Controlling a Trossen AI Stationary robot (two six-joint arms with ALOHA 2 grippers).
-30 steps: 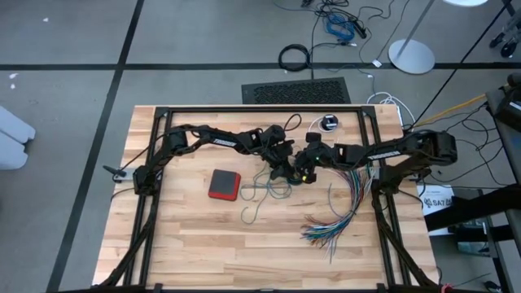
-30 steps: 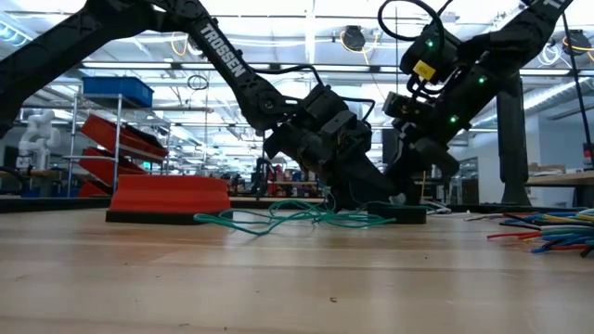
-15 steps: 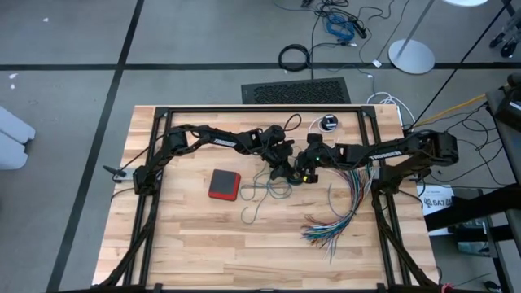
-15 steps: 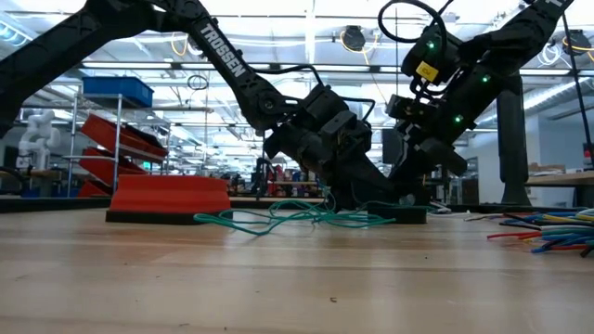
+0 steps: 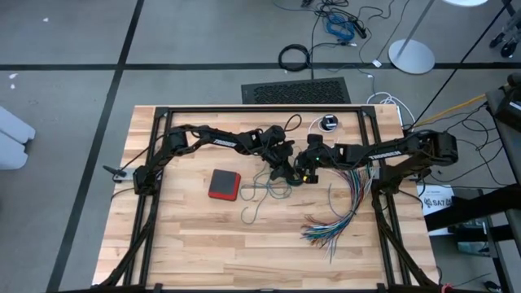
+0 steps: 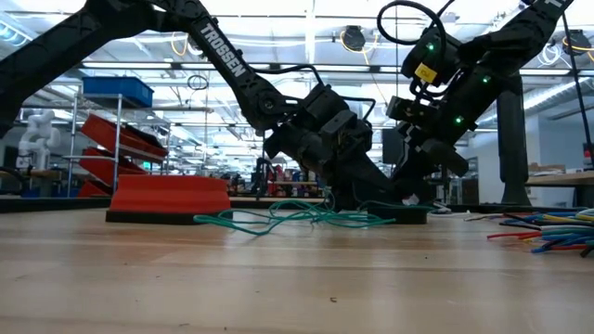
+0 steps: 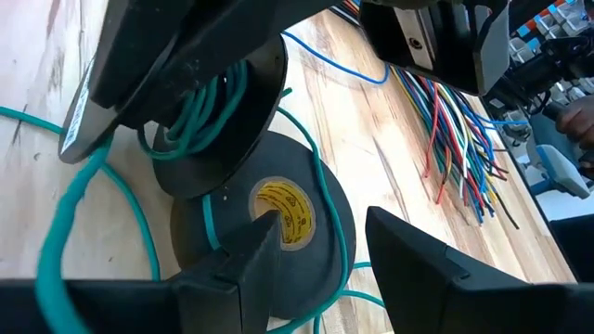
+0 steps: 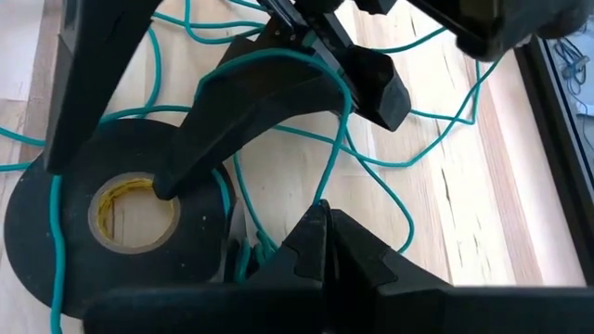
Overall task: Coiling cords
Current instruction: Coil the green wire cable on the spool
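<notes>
Teal-green thin flexible cord (image 5: 262,192) lies in loose, tangled loops on the pale wooden surface (image 5: 203,236) at mid-table, between the two arms, with a free tail trailing toward the near edge. Several strands pass over and around a black roll of tape with a yellow core (image 7: 269,232), which rests flat on the surface amid the tangle.

Left tool (image 7: 320,255) hovers low over the tape roll; its fingers stand apart at a moderate gap, one tip over the yellow core, and I see nothing gripped between them. Right tool (image 8: 320,232) sits just beside it to the right; its fingers are closed to a narrow point, with teal strands running close by, but whether a strand is pinched there cannot be confirmed.

A red flat square block (image 5: 224,184) lies to the left of the tangle. A fanned bundle of multicoloured wires (image 5: 342,216) lies to the right, apart from the cord. The white cord with its small round black-and-white piece (image 5: 329,123) sits at the far edge, untouched.

Assessment: the cord is light, soft and springy; it will not hold a loop unaided and may snag on the tape roll. Best held at a single strand near a free end, pinched firmly, with the other tool steadying the loops.
</notes>
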